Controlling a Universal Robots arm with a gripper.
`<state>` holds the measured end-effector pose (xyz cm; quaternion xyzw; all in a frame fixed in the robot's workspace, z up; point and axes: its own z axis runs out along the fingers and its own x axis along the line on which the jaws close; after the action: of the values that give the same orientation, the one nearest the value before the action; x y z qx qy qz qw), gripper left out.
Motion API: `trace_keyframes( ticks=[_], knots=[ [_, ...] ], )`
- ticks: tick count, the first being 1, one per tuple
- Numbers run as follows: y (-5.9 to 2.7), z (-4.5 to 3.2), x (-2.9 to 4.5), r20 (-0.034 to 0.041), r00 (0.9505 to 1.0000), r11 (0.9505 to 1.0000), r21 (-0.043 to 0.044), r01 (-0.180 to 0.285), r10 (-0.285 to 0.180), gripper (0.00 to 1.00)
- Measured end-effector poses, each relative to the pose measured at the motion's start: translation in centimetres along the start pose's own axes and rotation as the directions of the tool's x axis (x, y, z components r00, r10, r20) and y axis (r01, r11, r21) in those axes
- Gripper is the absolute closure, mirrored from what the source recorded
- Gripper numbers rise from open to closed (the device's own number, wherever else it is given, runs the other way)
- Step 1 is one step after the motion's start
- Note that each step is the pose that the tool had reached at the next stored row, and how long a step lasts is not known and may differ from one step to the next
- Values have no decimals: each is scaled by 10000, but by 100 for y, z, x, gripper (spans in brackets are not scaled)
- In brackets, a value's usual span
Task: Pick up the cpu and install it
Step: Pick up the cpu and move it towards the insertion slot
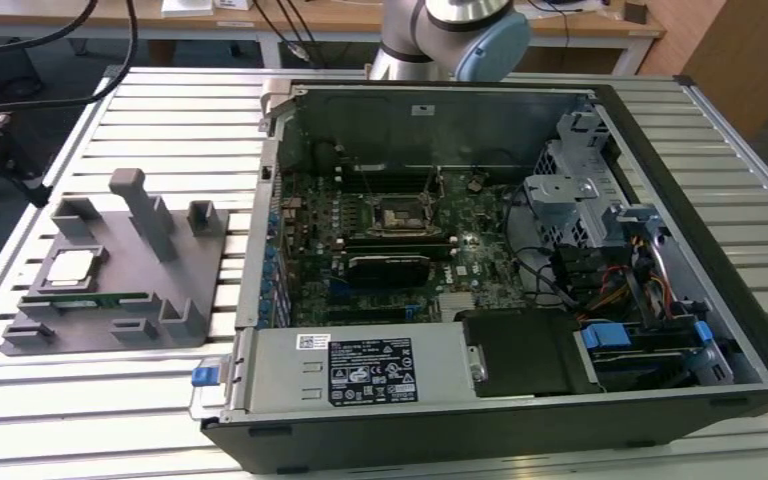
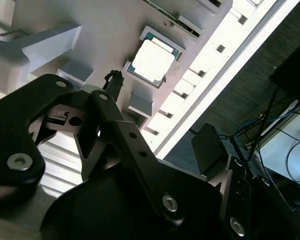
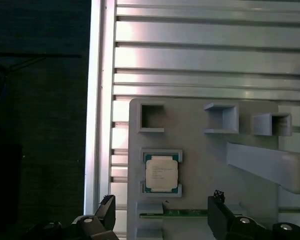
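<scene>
Cpu, exterior view: seated flat in the grey fixture by the table edge at the exterior view's left. Second wrist view: cpu is seen untouched in its pocket. First wrist view: gripper is held spread, empty; cpu is centred just beyond its gap.

cpu dull silver metal; holder tray matt grey plastic.

Arm — silver metal tube, pale blue joint cap. Gripper — matte black linkage fingers, round silver screws at pivots.
</scene>
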<state>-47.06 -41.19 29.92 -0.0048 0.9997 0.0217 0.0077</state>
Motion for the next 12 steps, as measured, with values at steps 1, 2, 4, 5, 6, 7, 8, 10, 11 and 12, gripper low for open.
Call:
trace_keyframes(
  ticks=[1,2,4,5,6,7,8,10,11,12],
  knots=[
    [-1,17,-8,-1,10000,10000,1,0,0,18],
    [-2,35,-15,-2,10000,10000,1,-1,1,18],
    [-4,73,-29,1,10000,10000,0,-1,1,18],
    [-5,92,-37,0,10000,10000,0,0,0,18],
    [-5,110,-44,1,10000,10000,0,-1,1,18],
    [-6,129,-50,2,10000,10000,0,-1,1,18],
    [-7,146,-55,1,10000,10000,0,-1,1,18],
    [-10,183,-64,0,10000,10000,0,0,0,18],
    [-11,200,-66,0,10000,10000,0,-1,1,18],
    [-13,219,-66,0,10000,10000,0,-1,1,18]
  ],
)
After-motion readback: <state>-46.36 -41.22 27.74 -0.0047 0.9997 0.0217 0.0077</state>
